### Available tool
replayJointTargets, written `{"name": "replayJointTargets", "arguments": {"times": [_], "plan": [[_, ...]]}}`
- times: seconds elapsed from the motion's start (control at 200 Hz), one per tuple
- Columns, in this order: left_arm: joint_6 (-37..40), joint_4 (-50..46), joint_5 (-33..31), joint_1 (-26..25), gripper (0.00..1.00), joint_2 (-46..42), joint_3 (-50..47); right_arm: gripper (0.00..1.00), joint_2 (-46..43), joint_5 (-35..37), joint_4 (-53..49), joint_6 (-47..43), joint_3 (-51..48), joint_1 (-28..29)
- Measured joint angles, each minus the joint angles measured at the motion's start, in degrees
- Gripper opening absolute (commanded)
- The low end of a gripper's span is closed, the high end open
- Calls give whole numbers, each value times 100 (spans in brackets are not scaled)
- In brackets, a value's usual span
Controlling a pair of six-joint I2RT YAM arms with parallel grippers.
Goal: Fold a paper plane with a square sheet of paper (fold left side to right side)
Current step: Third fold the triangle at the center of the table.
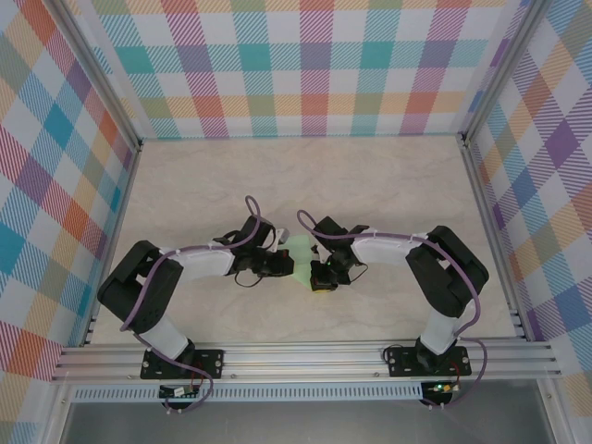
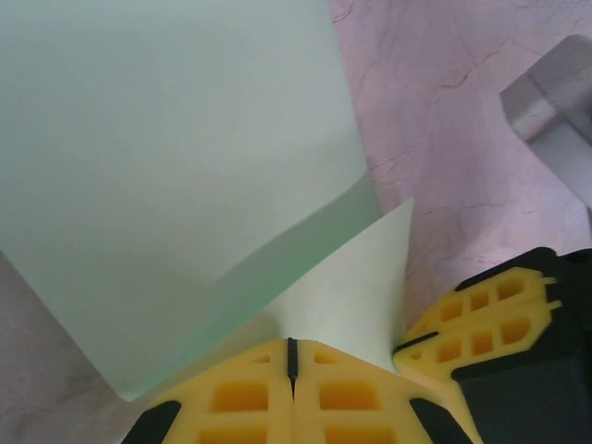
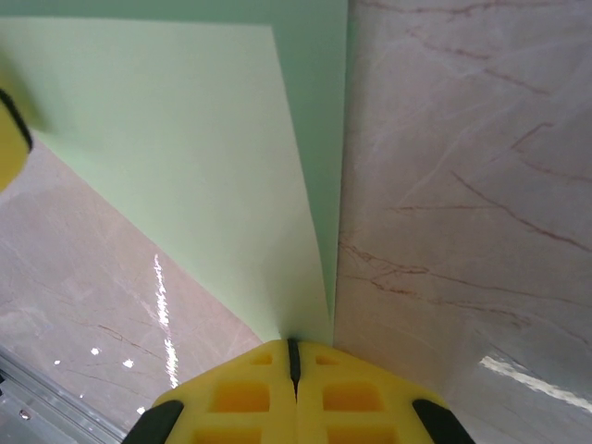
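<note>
Bright, even light. Glare streaks on the counter [image 3: 165,314] in right wrist view. Near paper [image 2: 166,185] slightly soft.

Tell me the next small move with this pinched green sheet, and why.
Probably ease just the left arm down until the raised layer's edge meets the edge beneath. The left end effector and right end effector are shut on the square sheet of paper, whose upper layer arches above the table, uncreased.
</note>
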Motion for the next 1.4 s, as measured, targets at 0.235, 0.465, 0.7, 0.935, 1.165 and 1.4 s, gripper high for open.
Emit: {"name": "replayJointTargets", "arguments": {"times": [0.235,0.465,0.7,0.935,1.165,1.4], "plan": [[144,17,-164,28,0,229,33,0,0,2,-2,-2,2,0],[142,114,-50,267,0,243,-20,0,0,9,0,-26,2,7],[153,72,-20,682,0,197,-46,0,0,22,0,-72,0,11],[186,-170,-341,935,1,-308,-195,0,0,22,0,-85,0,11],[20,-44,15,706,2,-1237,-396,0,-2,24,0,-83,0,11],[-181,415,284,55,2,-966,-352,0,-2,24,0,-83,0,11]]}}
